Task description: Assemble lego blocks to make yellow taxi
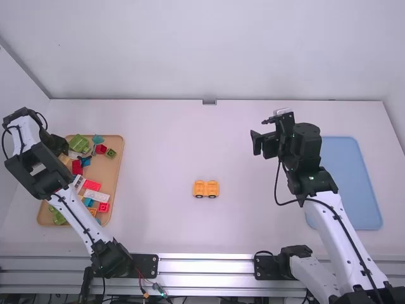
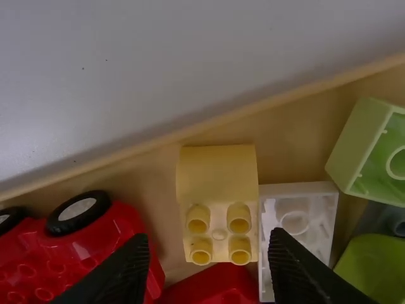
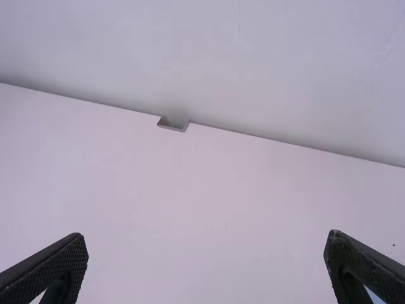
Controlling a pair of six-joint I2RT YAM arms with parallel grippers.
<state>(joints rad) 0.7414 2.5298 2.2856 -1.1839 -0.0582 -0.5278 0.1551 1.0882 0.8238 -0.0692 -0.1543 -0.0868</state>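
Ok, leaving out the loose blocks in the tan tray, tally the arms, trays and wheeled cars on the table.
Arms: 2 (left arm, right arm)
Trays: 2 (tan tray, blue tray)
Wheeled cars: 1 (yellow car)
Total: 5

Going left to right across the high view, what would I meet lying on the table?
Tan tray holding a jumble of colourful toy blocks → small orange-yellow wheeled piece → flat, rounded-corner blue mat.
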